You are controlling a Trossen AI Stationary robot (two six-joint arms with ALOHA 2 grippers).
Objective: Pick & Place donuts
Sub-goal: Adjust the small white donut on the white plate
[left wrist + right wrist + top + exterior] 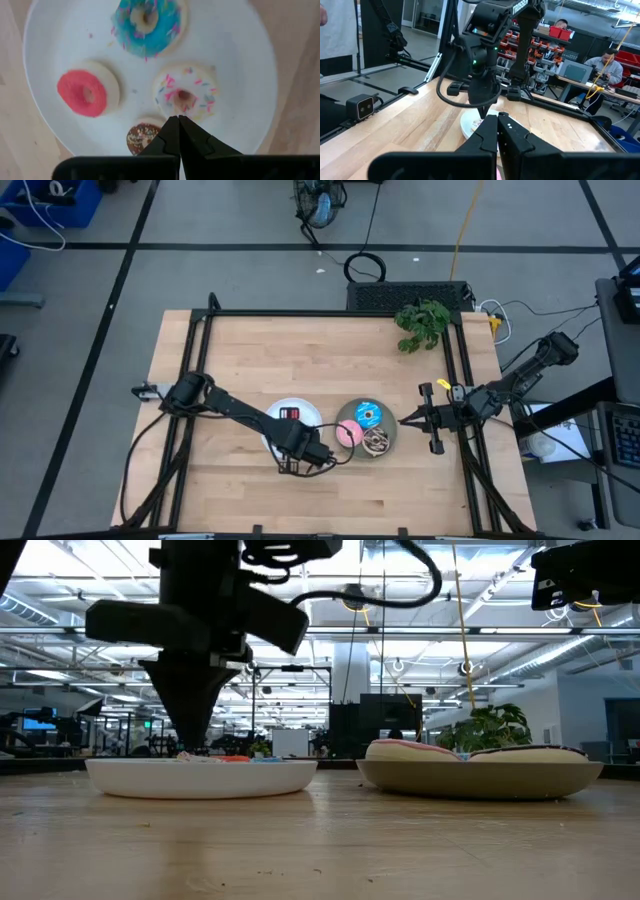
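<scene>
Left gripper [178, 119] over 4 tiny donuts [144, 22].

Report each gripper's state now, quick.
Left gripper: shut, empty, above the round white plate of tiny donuts.
Right gripper: shut, empty, beside the round grey plate.

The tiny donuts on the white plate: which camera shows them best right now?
The left wrist view: it looks straight down on the white plate and shows the tiny blue donut, red donut, pink-white donut and brown donut above the shut left gripper. High view: arm covers most. Low view: plate edge-on.
</scene>
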